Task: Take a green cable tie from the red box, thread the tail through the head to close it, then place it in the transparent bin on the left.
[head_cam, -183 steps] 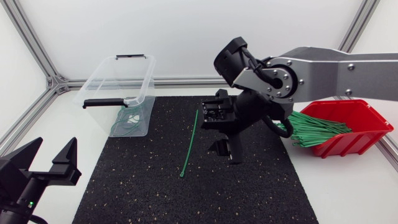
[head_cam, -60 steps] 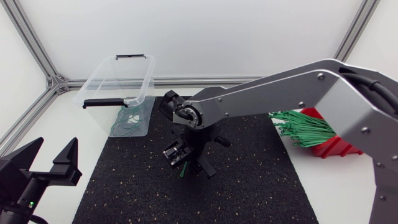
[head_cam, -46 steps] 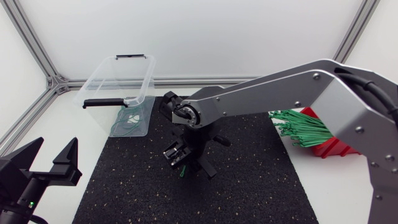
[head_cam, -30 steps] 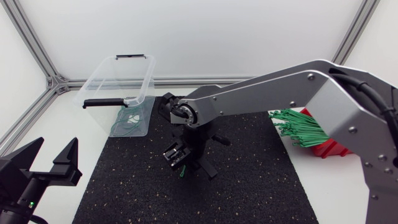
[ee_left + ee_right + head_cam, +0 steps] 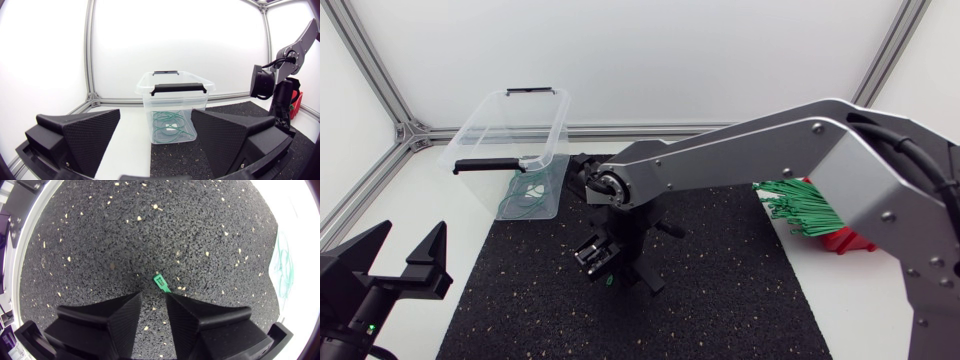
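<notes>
Speckled mat (image 5: 740, 300); left claw (image 5: 155, 117) released; right claw (image 5: 153, 296) parted, green tie head (image 5: 160, 282) ahead, per wrist view.

With the black speckled rubber mat (image 5: 720, 300) taken as the dial in the head view, its centre is blocked by the silver-grey right arm (image 5: 740, 150), stretched in from three o'clock. Its black gripper (image 5: 153, 299) is held low over the mat, fingers narrowly parted. The red plastic box (image 5: 855, 240) at three o'clock is overhung by that arm. Ten o'clock is barred by the transparent plastic bin (image 5: 470, 130). Open mat is seen from four to seven o'clock, and white tabletop (image 5: 430, 210) between the bin and the wide-spread left gripper (image 5: 408, 232) at eight o'clock.
</notes>
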You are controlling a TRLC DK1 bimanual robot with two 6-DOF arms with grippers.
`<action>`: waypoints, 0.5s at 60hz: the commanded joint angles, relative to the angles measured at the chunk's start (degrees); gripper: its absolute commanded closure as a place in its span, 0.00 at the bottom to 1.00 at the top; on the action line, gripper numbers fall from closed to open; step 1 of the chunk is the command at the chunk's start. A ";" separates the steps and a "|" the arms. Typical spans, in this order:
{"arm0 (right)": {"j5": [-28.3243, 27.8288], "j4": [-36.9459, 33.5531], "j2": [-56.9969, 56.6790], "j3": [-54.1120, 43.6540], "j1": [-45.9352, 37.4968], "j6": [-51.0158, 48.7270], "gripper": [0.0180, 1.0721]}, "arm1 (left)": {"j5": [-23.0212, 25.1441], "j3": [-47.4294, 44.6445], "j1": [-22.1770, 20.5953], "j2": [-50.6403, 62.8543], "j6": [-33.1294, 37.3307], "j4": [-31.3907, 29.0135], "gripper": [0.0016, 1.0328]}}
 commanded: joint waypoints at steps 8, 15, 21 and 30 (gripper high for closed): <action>-0.26 -1.83 0.09 2.06 1.24 0.27 0.57 | 0.13 -2.15 -0.27 0.60 -0.75 -1.46 0.04; -0.26 -3.32 -0.17 3.73 1.24 0.27 0.57 | 0.13 -2.15 -0.36 0.60 -0.75 -1.46 0.04; -0.17 -3.50 0.18 4.53 1.06 0.18 0.57 | 0.13 -2.15 -0.36 0.60 -0.75 -1.46 0.04; -0.08 -3.85 1.76 5.76 0.80 -0.25 0.57 | 0.13 -2.15 -0.36 0.60 -0.75 -1.55 0.04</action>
